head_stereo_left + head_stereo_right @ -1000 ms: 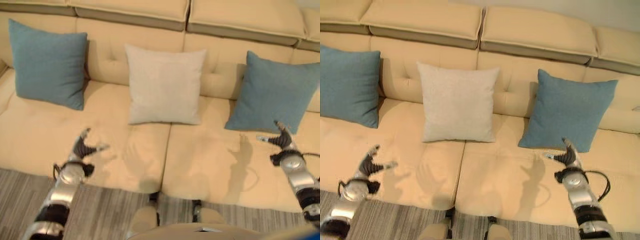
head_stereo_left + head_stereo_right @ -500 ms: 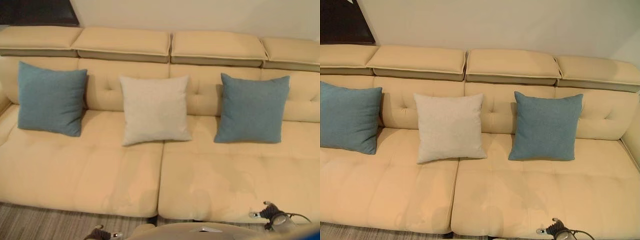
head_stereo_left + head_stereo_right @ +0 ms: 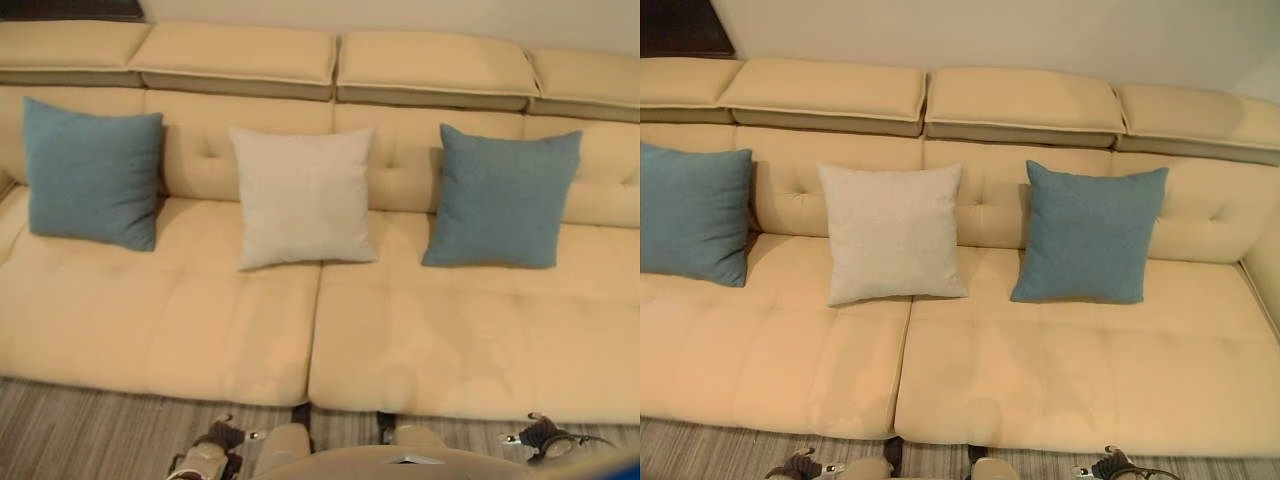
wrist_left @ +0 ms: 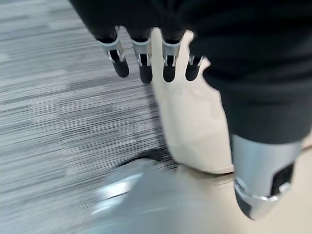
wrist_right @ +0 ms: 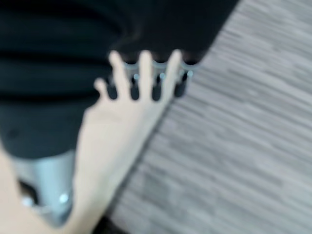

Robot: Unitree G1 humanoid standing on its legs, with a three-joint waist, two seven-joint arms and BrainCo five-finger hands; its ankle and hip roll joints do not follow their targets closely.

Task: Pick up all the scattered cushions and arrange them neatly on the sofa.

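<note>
In the left eye view, a long cream tufted leather sofa (image 3: 200, 320) is standing against a pale wall, with three square fabric cushions leaning upright against its backrest: a teal-blue cushion at the left end (image 3: 92, 172), an off-white cushion in the middle (image 3: 302, 196), and a second teal-blue cushion to the right (image 3: 502, 196). They are sitting well apart from one another in a row. The left hand (image 3: 222, 438) and the right hand (image 3: 540, 436) are showing low, over the grey striped carpet (image 3: 100, 430) in front of the seat

In the right eye view, the same row of cushions is resting on the seat, each one apart from its neighbours

In the left wrist view, the left hand's fingers (image 4: 142, 61) are hanging straight and loose above the carpet, gripping nothing, the thumb (image 4: 261, 187) standing apart

In the right wrist view, the right hand's fingers (image 5: 146, 73) are reaching out straight over the carpet, holding nothing
</note>
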